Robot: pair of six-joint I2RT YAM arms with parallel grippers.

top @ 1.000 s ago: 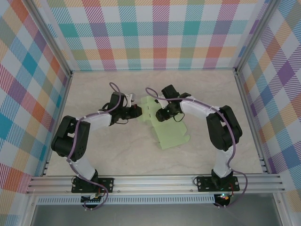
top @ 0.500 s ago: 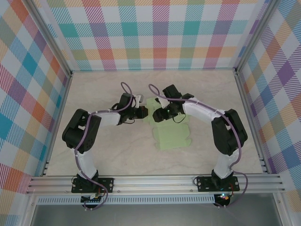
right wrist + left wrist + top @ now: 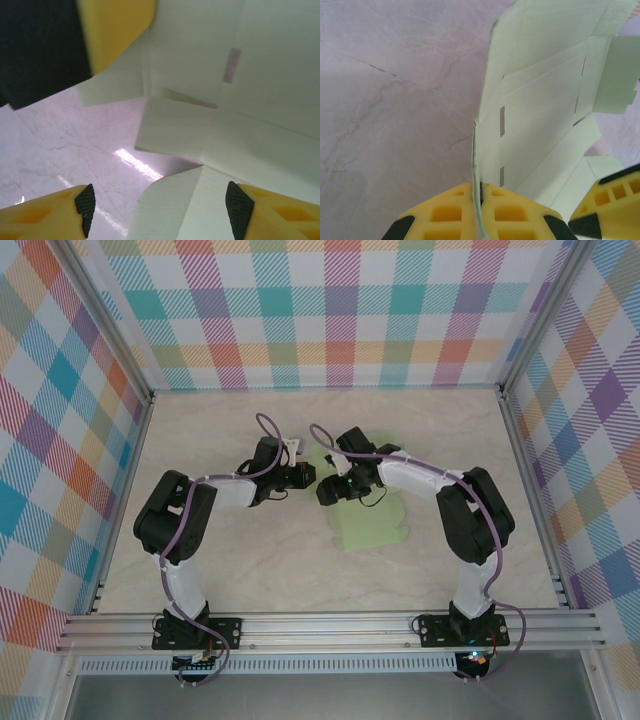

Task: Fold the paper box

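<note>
The left gripper had its fingers pressed together on the thin edge of the box. The card stood up from between the pads, and its slotted panels spread away beyond the tips. The right gripper stood spread, with a rounded flap between its fingers and neither pad seeming to touch it. The step looked like raising a side wall, early in the fold. Next, the right fingers likely needed to close on that flap, or push it over along its crease, against the left's pinch
</note>
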